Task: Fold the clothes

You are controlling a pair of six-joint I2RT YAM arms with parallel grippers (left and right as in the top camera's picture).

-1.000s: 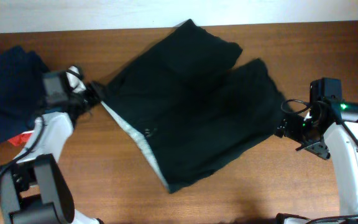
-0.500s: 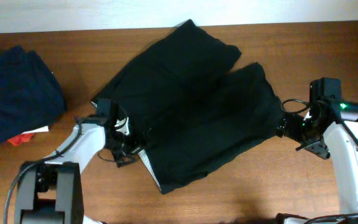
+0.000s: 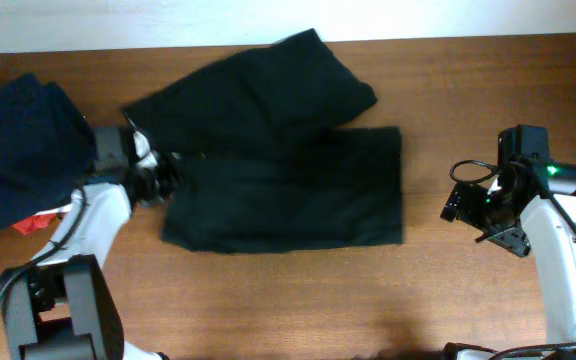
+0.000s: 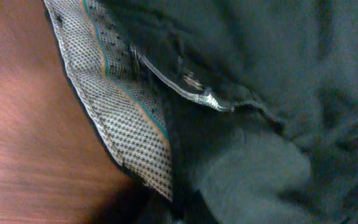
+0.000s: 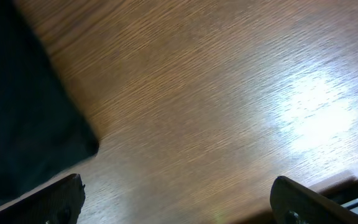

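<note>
Across the upper middle of the overhead frame, the black garment (image 3: 288,190) lay on the table (image 3: 468,90), its two legs spread apart. One leg slanted toward the top edge and wasn't lined up with the other leg beside it.

My guess at what could go wrong: the left fingers (image 3: 156,178) sat right at the garment's left edge, and if they pulled off sideways with cloth caught, the garment would drag or bunch up. That spot was also near the navy pile (image 3: 18,140) at the far left, so a sloppy swing could nudge into it.

Left wrist view was mostly black cloth and a strip of mesh lining (image 4: 123,130) pressed up close. No fingers showing, so I couldn't tell if they were clamped on it or let go.

Right fingers (image 5: 58,196) were spread wide with nothing between them but bare wood. The garment's corner was just off to the left of that frame, not touching them.
</note>
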